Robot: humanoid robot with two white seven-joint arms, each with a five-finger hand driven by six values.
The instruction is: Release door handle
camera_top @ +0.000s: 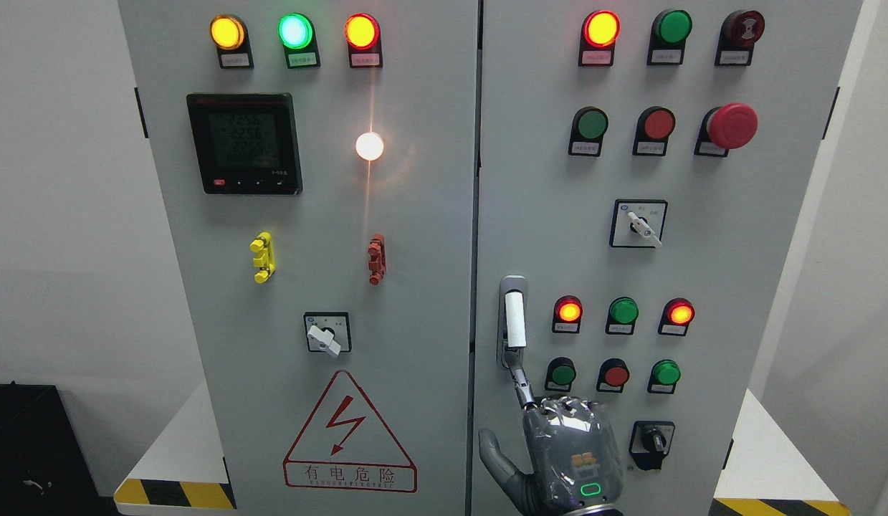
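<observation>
Contact between hand and handle looks down to a single fingertip. The door handle is a white bar standing upright in its grey recess near the left edge of the cabinet's right door, just beside the seam between the two doors, with its long axis vertical. The right hand comes up from the bottom edge with its back towards the camera, below the handle and slightly to the right of it.

The index finger reaches up and to the left, and its tip meets the lower end of the bar (whether it presses there or only rests just beside it cannot be told from this angle). The thumb is splayed out to the left, well apart from the handle. Nothing wraps the bar, so the hand, though closed, reads as not grasping; the other fingers are hidden behind the back of the hand.

Since the handle lies above the fingertip and runs vertically, letting go fully probably means drawing the finger down and back, away from the door, along the line it already follows. The left arm is out of sight, so the right is the only hand near.
</observation>
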